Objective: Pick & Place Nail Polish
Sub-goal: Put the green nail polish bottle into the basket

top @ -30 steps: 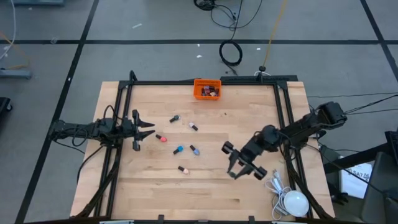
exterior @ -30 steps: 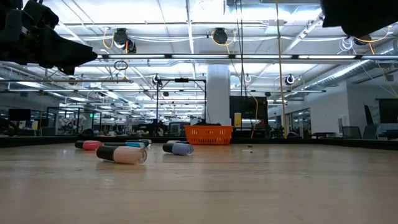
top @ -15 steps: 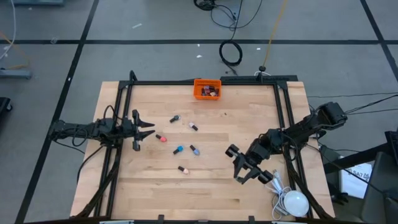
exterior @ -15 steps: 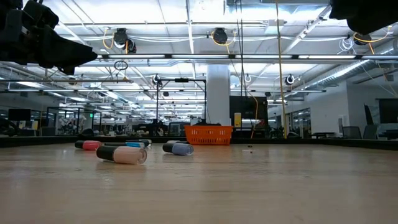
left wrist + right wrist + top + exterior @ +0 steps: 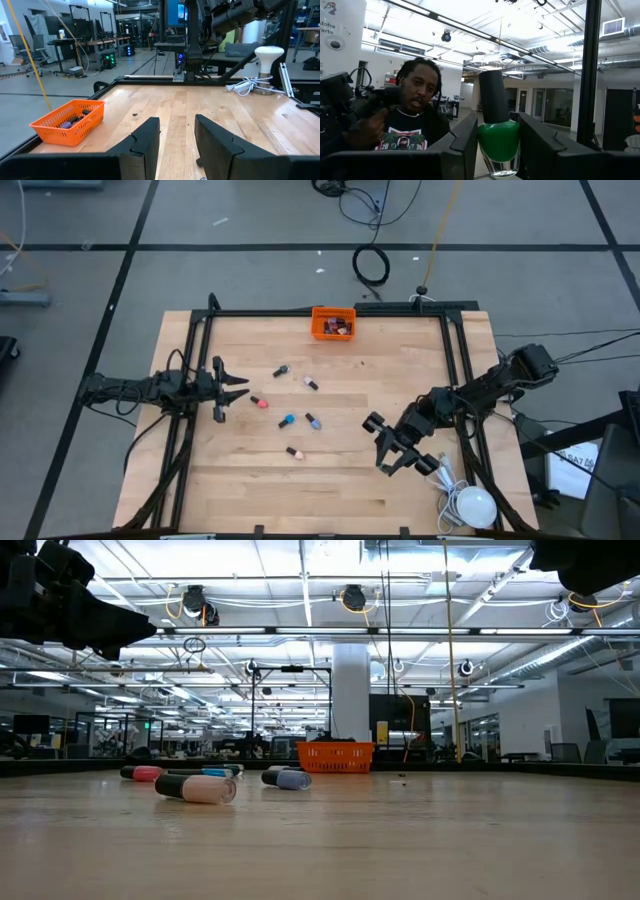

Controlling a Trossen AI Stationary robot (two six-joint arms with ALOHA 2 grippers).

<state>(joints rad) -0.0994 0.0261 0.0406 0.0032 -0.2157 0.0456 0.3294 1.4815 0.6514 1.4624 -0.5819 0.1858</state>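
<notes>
Right gripper (image 5: 492,145) pinches a green nail polish bottle (image 5: 498,140) by its glass body, black cap up; lower right of high view (image 5: 396,448). Judged light, rigid, slick, breakable: hold the body, not the cap. Left gripper (image 5: 232,388) open, mid-left. Other bottles (image 5: 287,421) lie centre; orange bin (image 5: 333,323) top centre.

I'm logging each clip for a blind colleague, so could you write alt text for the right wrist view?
A green nail polish bottle with a tall black cap stands upright between the two dark fingers of the right hand. Behind it, to one side, a person in a dark printed T-shirt faces the camera in a brightly lit room with ceiling pipes.
</notes>
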